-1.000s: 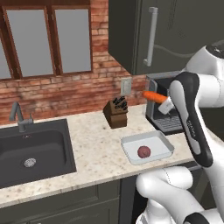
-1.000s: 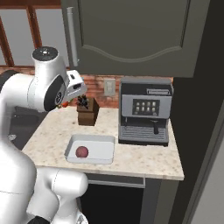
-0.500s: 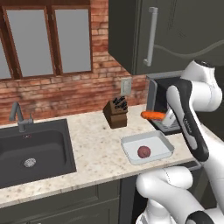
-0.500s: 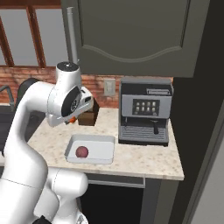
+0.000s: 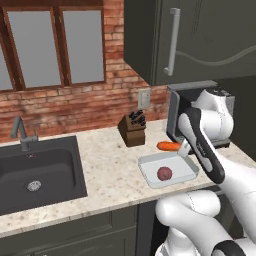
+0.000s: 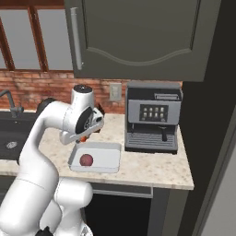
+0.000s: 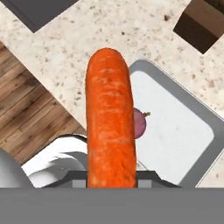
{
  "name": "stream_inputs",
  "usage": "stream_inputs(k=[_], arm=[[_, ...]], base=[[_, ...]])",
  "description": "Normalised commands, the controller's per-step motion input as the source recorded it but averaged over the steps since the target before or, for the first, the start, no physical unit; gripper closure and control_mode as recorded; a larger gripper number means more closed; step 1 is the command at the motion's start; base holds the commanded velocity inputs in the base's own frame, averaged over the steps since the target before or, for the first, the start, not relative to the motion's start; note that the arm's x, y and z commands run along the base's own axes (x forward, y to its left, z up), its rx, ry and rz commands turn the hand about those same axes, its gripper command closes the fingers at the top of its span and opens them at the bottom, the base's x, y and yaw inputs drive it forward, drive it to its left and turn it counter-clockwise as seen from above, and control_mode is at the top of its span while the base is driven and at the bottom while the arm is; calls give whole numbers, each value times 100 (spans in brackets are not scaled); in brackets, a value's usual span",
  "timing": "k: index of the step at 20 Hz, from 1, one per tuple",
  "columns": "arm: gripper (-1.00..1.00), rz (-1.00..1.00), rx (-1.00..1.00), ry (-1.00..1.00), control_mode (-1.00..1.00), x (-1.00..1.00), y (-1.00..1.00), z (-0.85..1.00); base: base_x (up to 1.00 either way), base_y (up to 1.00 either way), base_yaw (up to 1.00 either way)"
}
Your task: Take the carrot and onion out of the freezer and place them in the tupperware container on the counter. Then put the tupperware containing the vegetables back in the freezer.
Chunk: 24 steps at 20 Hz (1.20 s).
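Orange carrot held above tupperware container on counter, red-purple onion inside, prob. near centre

Beige speckled bench is carrying a knife block by the brick wall, a coffee machine at its right end, and a pale tupperware container sitting near the front edge. A black sink is sitting inset at the left.

A home kitchen: brick wall, windows, black sink in a speckled surface, knife block, coffee machine, dark cabinets.
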Motion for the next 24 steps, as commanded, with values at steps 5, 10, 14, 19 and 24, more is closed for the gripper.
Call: stream_inputs(k=[5, 10, 14, 19, 24], arm=[[100, 0, 0, 22, -100, 71, -24, -38], [100, 0, 0, 19, -100, 41, -12, -47], [100, 0, 0, 11, -100, 3, -2, -53], [100, 5, 0, 7, -100, 3, -8, -55], [100, 5, 0, 5, -100, 24, -12, -51]], base=[[0, 0, 0], [0, 0, 0], [0, 0, 0], [0, 0, 0], [0, 0, 0]])
